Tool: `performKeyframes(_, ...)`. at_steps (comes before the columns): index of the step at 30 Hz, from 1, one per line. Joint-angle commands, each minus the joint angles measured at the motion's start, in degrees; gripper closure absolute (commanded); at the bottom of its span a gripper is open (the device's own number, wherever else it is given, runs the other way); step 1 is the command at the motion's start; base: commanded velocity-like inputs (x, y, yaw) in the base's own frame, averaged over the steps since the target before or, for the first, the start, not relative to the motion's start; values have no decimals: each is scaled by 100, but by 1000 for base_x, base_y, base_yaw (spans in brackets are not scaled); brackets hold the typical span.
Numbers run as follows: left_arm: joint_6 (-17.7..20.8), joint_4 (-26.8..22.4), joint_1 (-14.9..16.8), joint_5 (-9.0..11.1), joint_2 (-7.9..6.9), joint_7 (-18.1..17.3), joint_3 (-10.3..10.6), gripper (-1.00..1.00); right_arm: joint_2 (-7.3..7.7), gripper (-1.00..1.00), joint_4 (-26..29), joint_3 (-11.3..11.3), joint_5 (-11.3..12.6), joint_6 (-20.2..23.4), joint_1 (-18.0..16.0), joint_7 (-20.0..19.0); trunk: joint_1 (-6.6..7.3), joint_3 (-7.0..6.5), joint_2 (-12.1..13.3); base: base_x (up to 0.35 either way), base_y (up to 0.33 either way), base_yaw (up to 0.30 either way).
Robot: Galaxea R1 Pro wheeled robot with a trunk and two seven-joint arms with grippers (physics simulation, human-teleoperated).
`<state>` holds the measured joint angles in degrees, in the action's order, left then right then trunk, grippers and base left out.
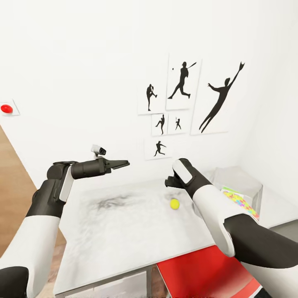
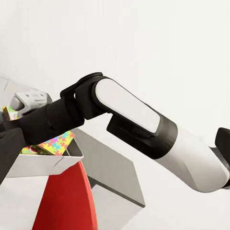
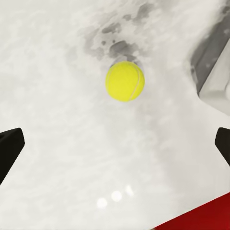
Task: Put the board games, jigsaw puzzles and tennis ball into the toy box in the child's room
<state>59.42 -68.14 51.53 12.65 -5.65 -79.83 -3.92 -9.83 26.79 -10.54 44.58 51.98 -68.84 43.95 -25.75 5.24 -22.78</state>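
The yellow-green tennis ball (image 1: 174, 203) (image 3: 124, 80) lies on the light-grey table (image 1: 124, 231). My right gripper (image 1: 169, 182) (image 3: 115, 148) hangs open just above it, with the ball ahead of its fingertips and apart from them. The light-grey toy box (image 1: 244, 178) (image 2: 43, 165) stands at the table's right end, and the multicoloured jigsaw puzzles (image 1: 242, 203) (image 2: 55, 143) lie inside it. My left gripper (image 1: 122, 164) hovers open and empty above the table's far left part, pointing toward the right arm. The board games are out of view.
A red flat thing (image 1: 207, 273) (image 2: 67, 201) shows at the table's near right, below the toy box. Black baseball-player prints (image 1: 182, 82) hang on the white wall behind. A red button (image 1: 6, 108) sits on the wall at left. Wood floor (image 1: 12, 178) lies left of the table.
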Motion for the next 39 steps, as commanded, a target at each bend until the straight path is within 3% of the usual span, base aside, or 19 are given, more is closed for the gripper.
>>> performKeyframes(1,58,0,11,13,-1,-11,0,-100,3,-100,4,-36,60,14,-6,53,-3,23,-14,0,0,0)
performKeyframes(25,58,2,129,9,10,-6,13,-100,24,-100,46,-31,-16,-82,-24,78,-3,250,-14,0,0,0)
performKeyframes(35,58,2,131,13,-2,-6,-10,-100,31,-100,46,-35,-599,-503,-17,27,-3,345,-14,0,0,0)
performKeyframes(39,58,2,130,10,-5,-6,-6,-100,29,-100,46,-26,-666,-553,-17,6,-3,383,-14,0,0,0)
